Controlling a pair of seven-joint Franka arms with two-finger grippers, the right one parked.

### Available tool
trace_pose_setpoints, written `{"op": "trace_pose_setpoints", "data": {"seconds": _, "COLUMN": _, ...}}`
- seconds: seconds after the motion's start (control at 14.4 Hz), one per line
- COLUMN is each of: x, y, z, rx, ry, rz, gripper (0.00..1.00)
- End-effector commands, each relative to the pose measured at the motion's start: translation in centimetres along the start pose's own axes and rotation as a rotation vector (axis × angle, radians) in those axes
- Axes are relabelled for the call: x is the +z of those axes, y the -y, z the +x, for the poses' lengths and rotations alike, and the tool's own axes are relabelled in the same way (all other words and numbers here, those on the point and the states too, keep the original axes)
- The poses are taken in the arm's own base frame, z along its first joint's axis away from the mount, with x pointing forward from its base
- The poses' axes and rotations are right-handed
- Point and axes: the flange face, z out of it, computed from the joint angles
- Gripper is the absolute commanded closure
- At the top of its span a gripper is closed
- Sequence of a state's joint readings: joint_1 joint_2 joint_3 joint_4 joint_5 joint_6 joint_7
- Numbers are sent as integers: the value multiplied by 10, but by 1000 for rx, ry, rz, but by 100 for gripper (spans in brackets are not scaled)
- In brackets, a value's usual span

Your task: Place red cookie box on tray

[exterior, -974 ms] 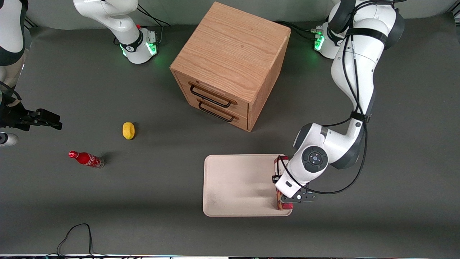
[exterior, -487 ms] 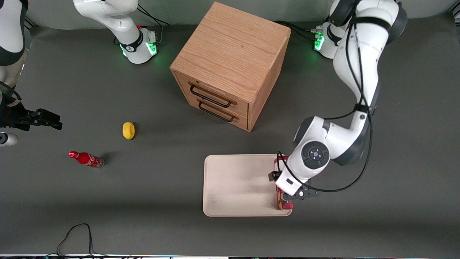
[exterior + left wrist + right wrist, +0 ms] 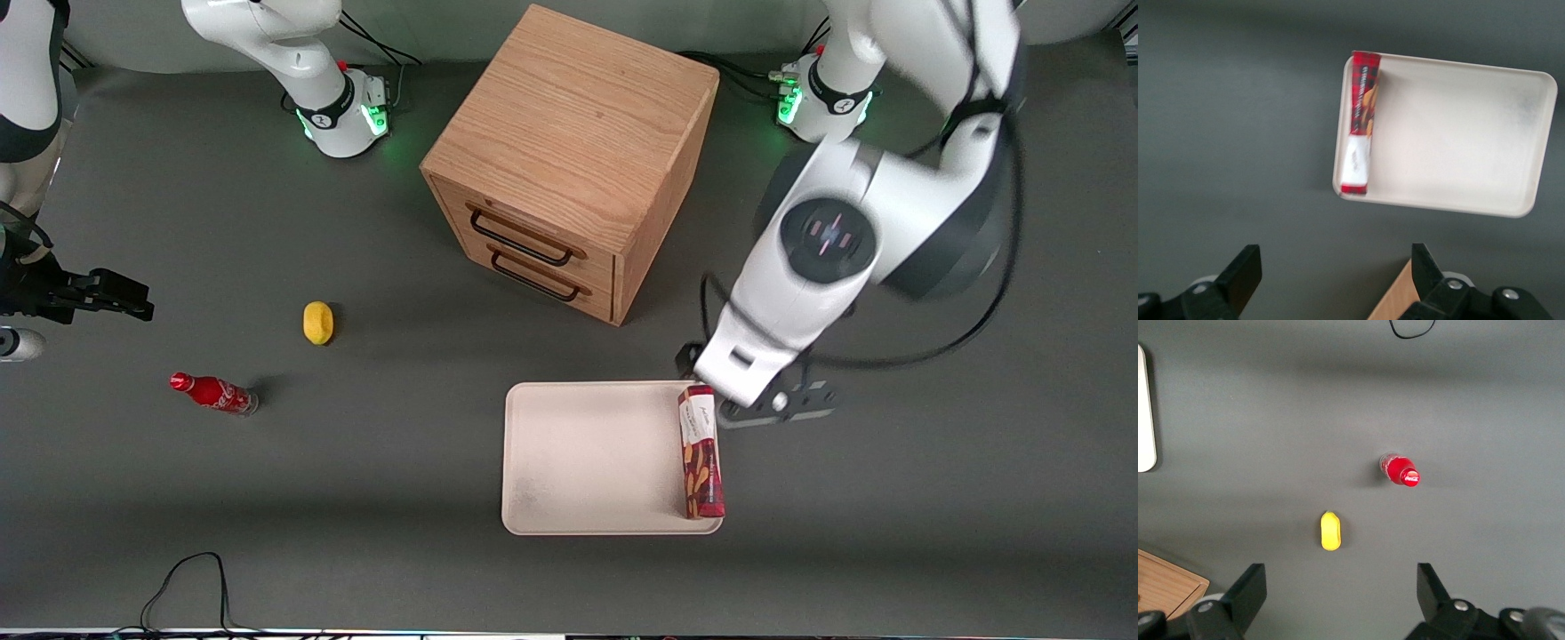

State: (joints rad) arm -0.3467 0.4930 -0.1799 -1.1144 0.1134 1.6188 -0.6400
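Red cookie box (image 3: 701, 452) lies along tray (image 3: 587, 462) edge; tool (image 3: 1331, 280) above, wide open, empty; wooden drawer cabinet (image 3: 569, 160) near.

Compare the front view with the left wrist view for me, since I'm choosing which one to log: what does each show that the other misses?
Only the front view shows the lemon, the soda bottle and the whole drawer cabinet.

The left wrist view shows more clearly that the tool is open and empty.

Both show the red cookie box lying along one edge of the tray.
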Motion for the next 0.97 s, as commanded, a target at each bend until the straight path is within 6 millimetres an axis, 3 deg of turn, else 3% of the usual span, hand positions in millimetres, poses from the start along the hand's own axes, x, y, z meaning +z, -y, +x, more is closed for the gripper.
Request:
{"op": "trace_pose_setpoints", "data": {"seconds": 0.0, "x": -49, "y": 21, "z": -29, "rx": -21, "ry": 5, "rz": 36, "gripper": 0}}
{"op": "trace_pose_setpoints", "data": {"seconds": 0.21, "x": -69, "y": 46, "z": -41, "rx": -26, "ry": 25, "rz": 67, "gripper": 0}}
{"op": "trace_pose_setpoints", "data": {"seconds": 0.42, "x": -65, "y": 93, "z": -44, "rx": -55, "ry": 12, "rz": 69, "gripper": 0}}
{"op": "trace_pose_setpoints", "data": {"seconds": 0.63, "x": -57, "y": 158, "z": -39, "rx": -31, "ry": 21, "rz": 20, "gripper": 0}}
{"op": "trace_pose_setpoints", "data": {"seconds": 0.9, "x": -48, "y": 217, "z": -34, "rx": 7, "ry": 41, "rz": 25, "gripper": 0}}
